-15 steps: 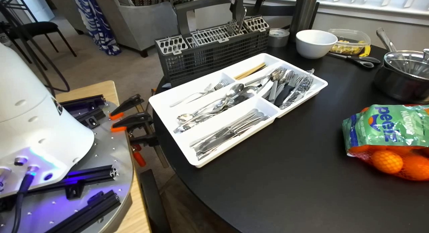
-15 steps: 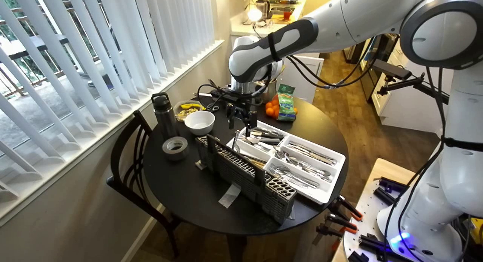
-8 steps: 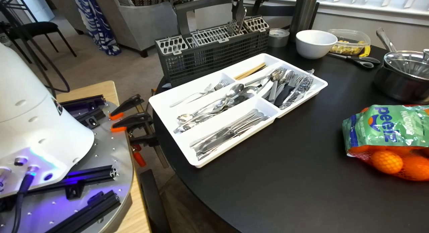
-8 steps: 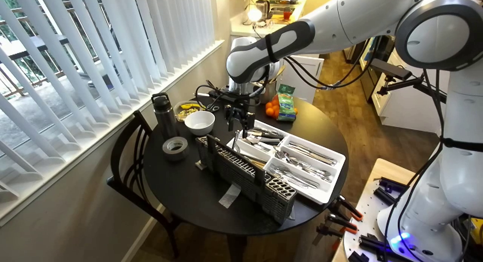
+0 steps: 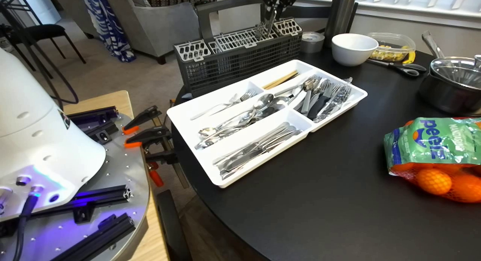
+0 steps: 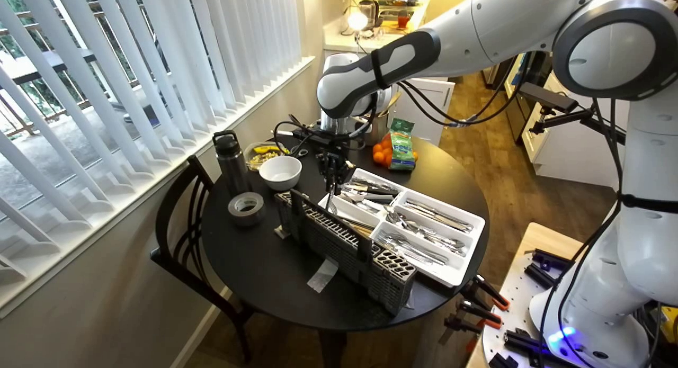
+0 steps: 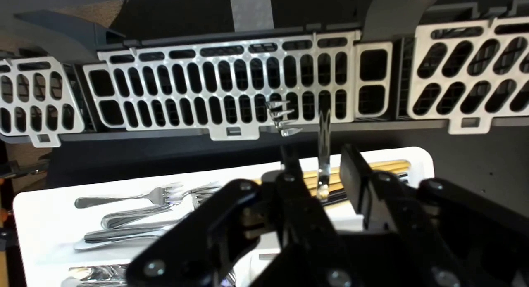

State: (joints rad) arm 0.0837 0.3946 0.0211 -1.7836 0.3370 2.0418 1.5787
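My black two-finger gripper (image 7: 317,155) is only a little wide, with one finger on each side of a thin, shiny metal utensil (image 7: 324,148). On my screen I see gaps on both sides, so nothing is held. The utensil pokes up, leaning a bit, from the long, dark grey plastic basket (image 5: 240,67). I think it's light, stiff, slippery and hard to break. I'd pinch it near the top, away from the silver metal fork (image 7: 277,119) beside it.

A home: a round dining table (image 5: 357,186) below the gripper (image 7: 319,157), a kitchen counter (image 6: 345,41) and grey armchair (image 5: 167,26) well apart from it.
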